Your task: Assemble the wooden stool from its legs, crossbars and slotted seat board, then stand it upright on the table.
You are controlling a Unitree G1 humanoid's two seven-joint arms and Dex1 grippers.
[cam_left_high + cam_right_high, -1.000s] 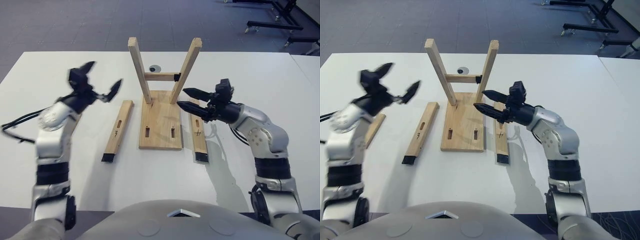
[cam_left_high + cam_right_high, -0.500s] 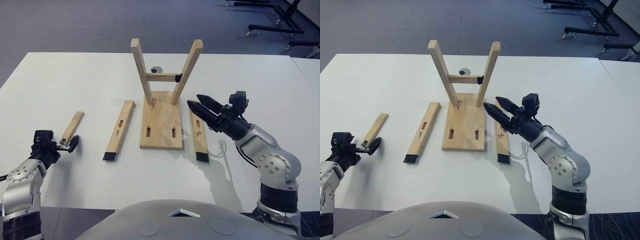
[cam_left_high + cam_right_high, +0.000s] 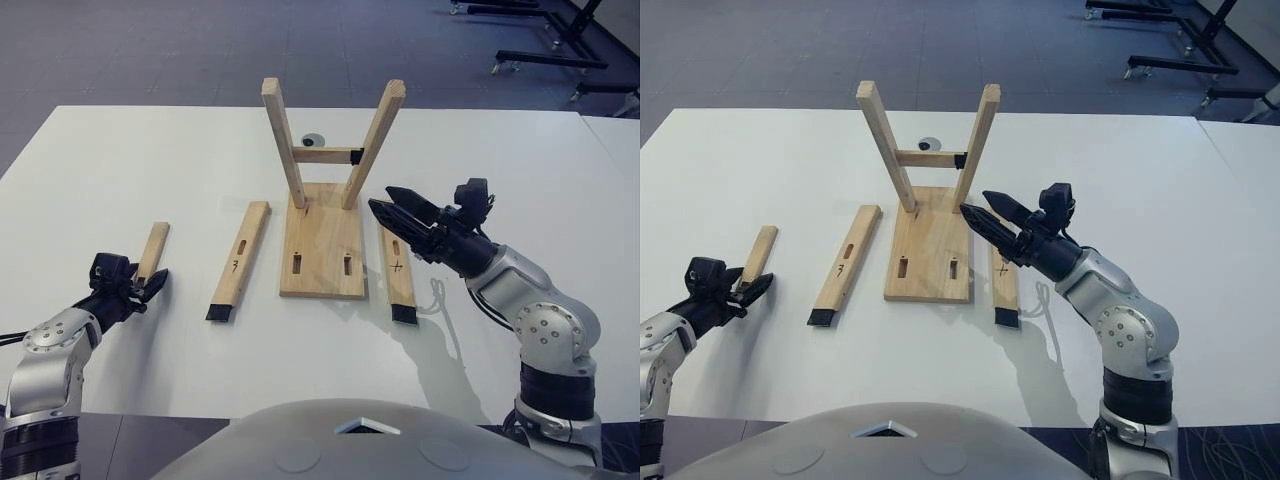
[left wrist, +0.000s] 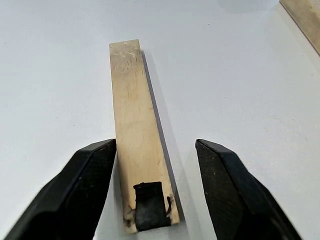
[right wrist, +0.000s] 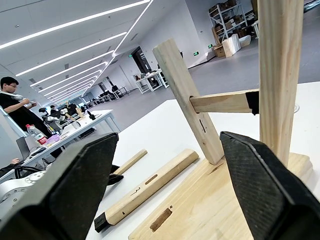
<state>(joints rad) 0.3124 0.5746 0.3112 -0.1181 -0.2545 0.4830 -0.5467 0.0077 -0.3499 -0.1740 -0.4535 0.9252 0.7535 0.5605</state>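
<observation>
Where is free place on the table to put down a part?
Bare: the far right corner of the table behind the right claw, and the near strip before the seat board. Crowded: beside the board, where loose legs lie.

A white table [image 3: 100,170] with a small round grommet [image 3: 313,137] near its far edge stands on a grey floor [image 3: 150,50], and a second white table [image 3: 618,130] sits just beside it on the right. Beyond them, black wheeled frames [image 3: 540,57] stand on the floor at the far right. The right wrist view shows a large hall with long light strips [image 5: 65,32] along a white ceiling, with desks [image 5: 150,79] and storage racks [image 5: 225,12] well behind.
</observation>
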